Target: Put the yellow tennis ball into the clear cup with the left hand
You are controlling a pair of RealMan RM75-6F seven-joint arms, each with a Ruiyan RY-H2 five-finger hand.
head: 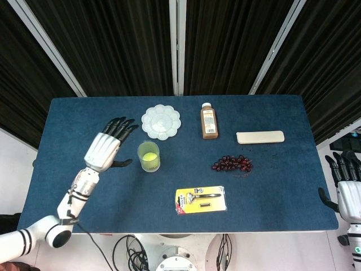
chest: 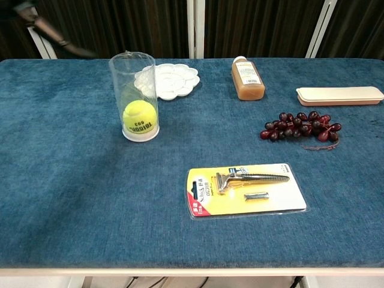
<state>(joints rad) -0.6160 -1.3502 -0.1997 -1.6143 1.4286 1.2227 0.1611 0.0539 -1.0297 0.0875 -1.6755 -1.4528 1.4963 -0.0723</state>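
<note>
The yellow tennis ball (chest: 140, 117) sits at the bottom of the clear cup (chest: 134, 96), which stands upright on the blue tabletop (head: 84, 113) just in front of the white paint palette (head: 161, 121). The left hand (head: 104, 149) hovers just to the left of the cup, apart from it, fingers spread and holding nothing. The right hand (head: 348, 192) hangs off the tabletop's right edge, fingers loosely extended and empty. Judging by how things lie, the drop itself is done and what remains is the retreat: the left arm needs only to draw away without brushing the cup, which looks tall and easy to tip.
</note>
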